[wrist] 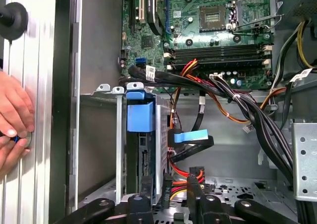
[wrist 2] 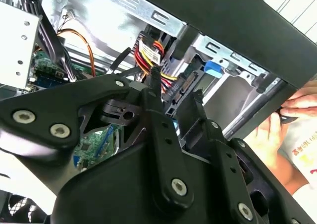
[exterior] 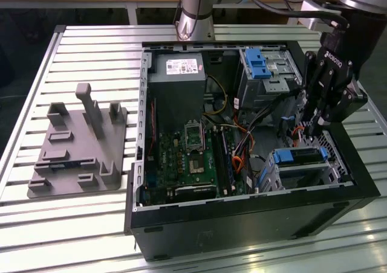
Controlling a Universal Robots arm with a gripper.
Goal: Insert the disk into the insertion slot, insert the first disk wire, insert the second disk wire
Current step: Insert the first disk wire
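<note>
The disk sits inside the insertion slot, its blue carrier tab facing the motherboard. In the exterior view the disk lies in the silver cage at the case's near right corner. My gripper hangs just above that cage. Its two black fingers are part open over a black disk wire connector with red and yellow leads. The connector is at the disk's end. A black cable with a blue tag hangs loose beside the cage.
The open computer case lies on a slatted table, motherboard in the middle. A blue-latched drive bay stands at the back. A hand rests on the table outside the case wall. Cable bundles cross near the cage. A grey fixture lies at the exterior view's left.
</note>
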